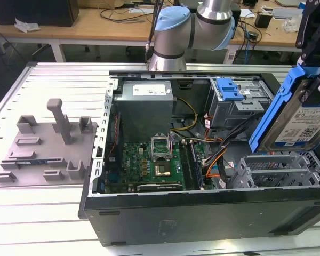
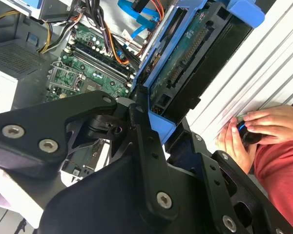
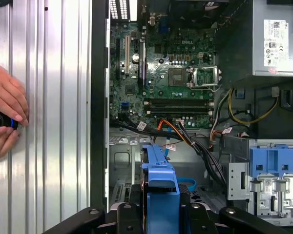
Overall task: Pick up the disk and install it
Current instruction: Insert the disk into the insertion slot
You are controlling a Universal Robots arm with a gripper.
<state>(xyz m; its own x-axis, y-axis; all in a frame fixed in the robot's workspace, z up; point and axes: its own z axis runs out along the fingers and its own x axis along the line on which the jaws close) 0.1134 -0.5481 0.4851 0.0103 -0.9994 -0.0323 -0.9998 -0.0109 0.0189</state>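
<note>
The lettering "DELL" can be read on the motherboard. The disk (image 1: pixel 294 114) carries a blue-and-white label (image 1: pixel 308 127) on its face, and the grey power supply box (image 1: pixel 146 109) bears a white sticker (image 1: pixel 148 90). The print on both is too small to tell.

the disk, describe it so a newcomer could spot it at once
Find the open black computer case on the slatted table. Over its end at the exterior view's right, the gripper holds the disk, tilted. Silver drive, blue rails, blue-and-white label; it hangs in the air, unlike the blue latch on the grey bay.
</note>
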